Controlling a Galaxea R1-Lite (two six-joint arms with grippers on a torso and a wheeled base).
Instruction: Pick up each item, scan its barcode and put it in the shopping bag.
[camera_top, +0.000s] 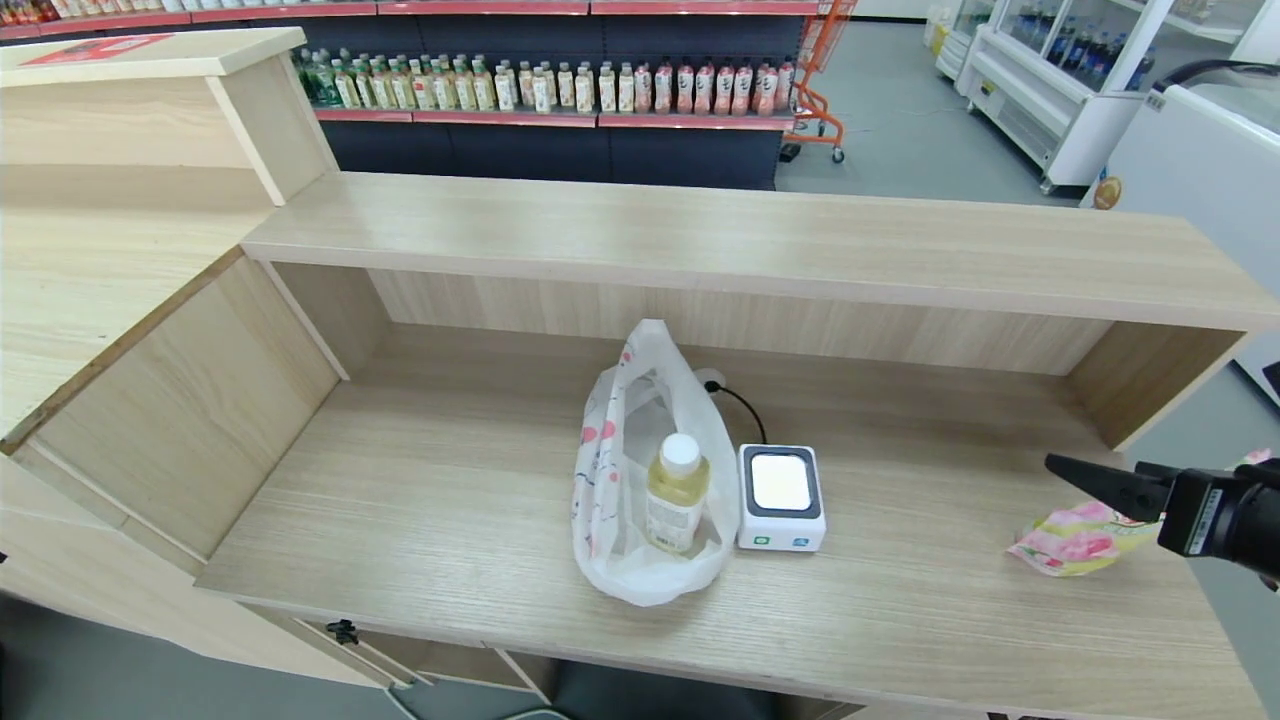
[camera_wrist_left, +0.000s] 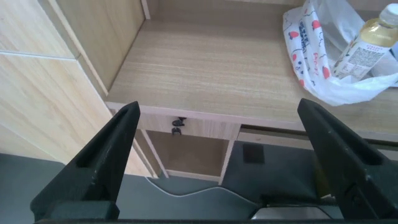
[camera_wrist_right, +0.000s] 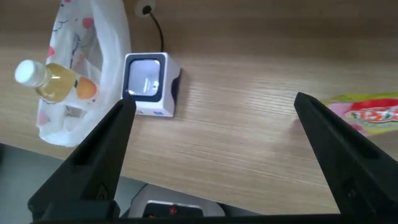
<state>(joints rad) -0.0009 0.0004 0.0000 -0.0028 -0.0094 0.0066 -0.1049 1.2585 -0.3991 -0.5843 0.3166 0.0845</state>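
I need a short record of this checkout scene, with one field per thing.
shopping bag: white, open, on the counter beside the scanner
bottle: yellow drink, white cap, inside the bag
scanner: white box, window facing up
snack packet: pink, lying on the counter's right side
left gripper: open, empty
right gripper: open, empty, near the packet
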